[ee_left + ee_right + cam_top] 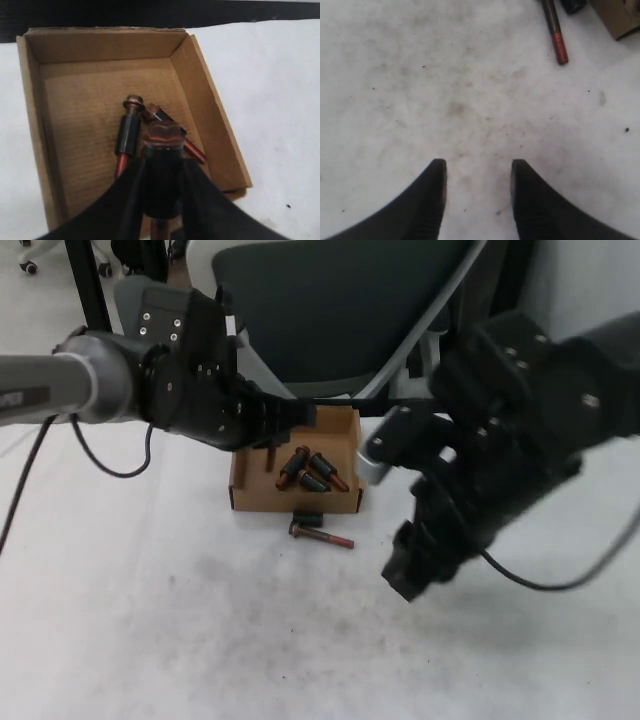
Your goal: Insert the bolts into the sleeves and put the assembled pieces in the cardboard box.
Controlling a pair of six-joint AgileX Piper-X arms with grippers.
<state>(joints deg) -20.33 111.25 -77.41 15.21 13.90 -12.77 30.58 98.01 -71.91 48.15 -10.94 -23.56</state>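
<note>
White bench [470, 75] lies under parted right tool [478, 165]; left tool [163, 161] clamps sleeved bolt [162, 135] above cardboard box [100, 47].

Setting: robotics lab or test room with office furnishings.

Evidence:
- pale, scuffed bench [200, 640] used as the work surface
- two black robot arms extended over it: left arm [100, 380], right arm [540, 410]
- thin black cable [118, 475] looping below the left arm
- chair [340, 300] with dark padding and a grey frame, behind the bench
- caster wheel [30, 265] on a light floor
- small hardware on the bench: cardboard box [260, 498], loose bolt [322, 535]
</note>
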